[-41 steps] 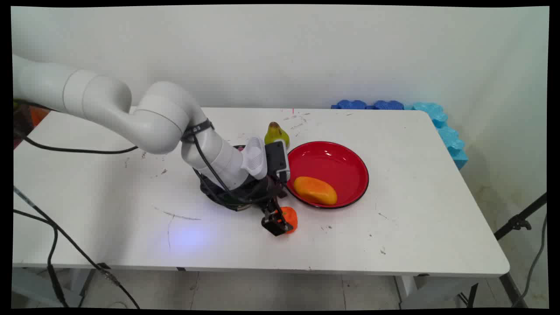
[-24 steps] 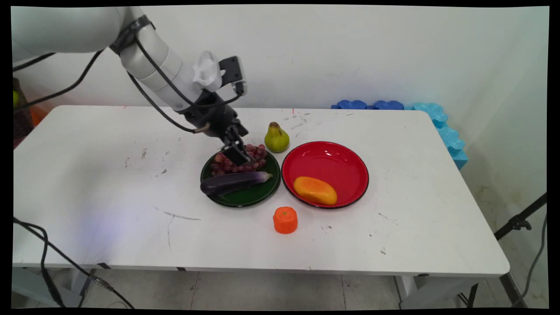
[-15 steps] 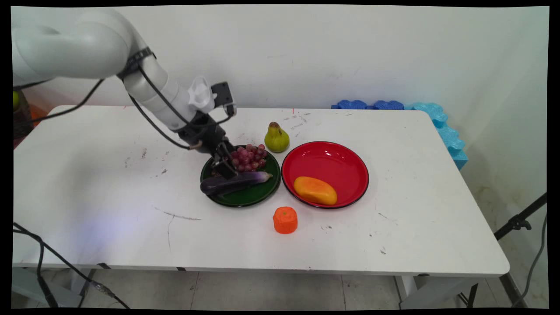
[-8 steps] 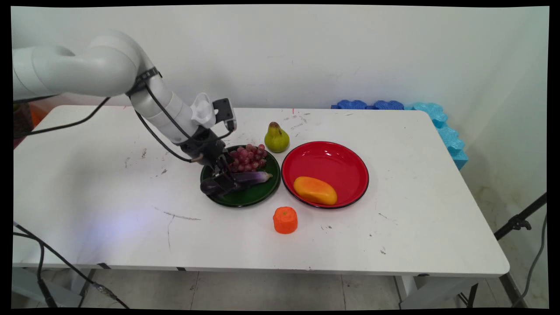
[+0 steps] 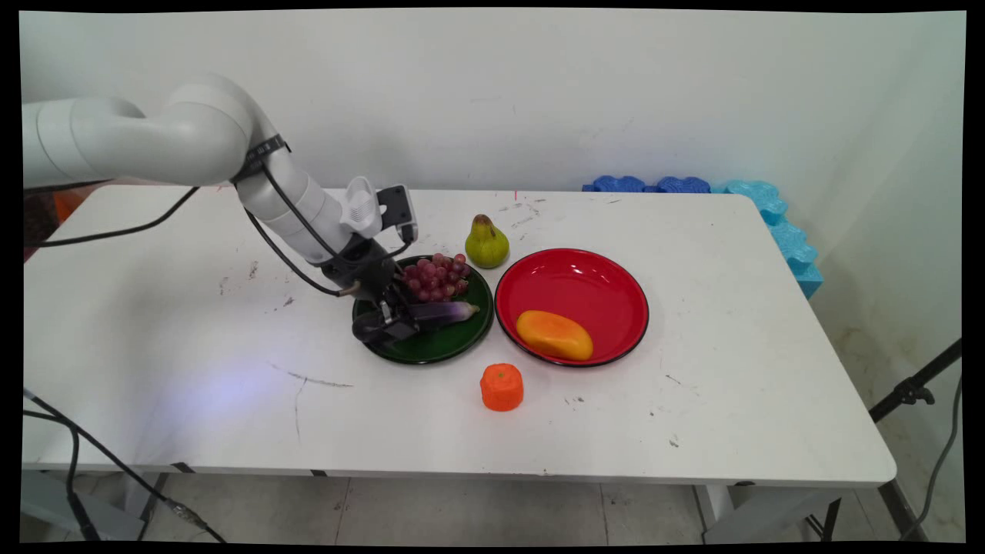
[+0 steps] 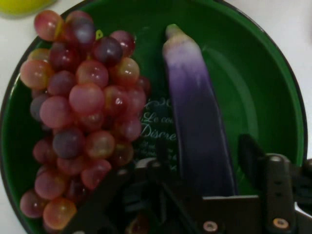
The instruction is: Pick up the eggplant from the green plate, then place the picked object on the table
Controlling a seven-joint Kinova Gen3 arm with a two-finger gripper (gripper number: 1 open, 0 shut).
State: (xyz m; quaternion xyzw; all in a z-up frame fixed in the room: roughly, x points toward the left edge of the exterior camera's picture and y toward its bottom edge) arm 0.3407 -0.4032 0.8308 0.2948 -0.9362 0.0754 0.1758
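The gripper (image 5: 392,323) is reaching down into the green plate (image 5: 462,342), and its black fingers (image 6: 251,158) are on either side of the eggplant (image 6: 197,126), one on each flank of its thick dark end. In the hand view the eggplant is showing between the two fingers; whether they are touching it cannot be told. The eggplant is lying flat across the green plate, its pale green-tipped end pointing toward the red plate (image 5: 585,277). A bunch of red grapes (image 6: 80,112) is sitting beside it on the same plate, on the far side from the camera. A yellow-green pear (image 5: 486,241) is standing upright on the table (image 5: 731,369) just behind the two plates. An orange mango (image 5: 554,335) is resting in the red plate near its front rim. A small orange fruit (image 5: 502,387) is sitting on the table in front of the gap between the plates.
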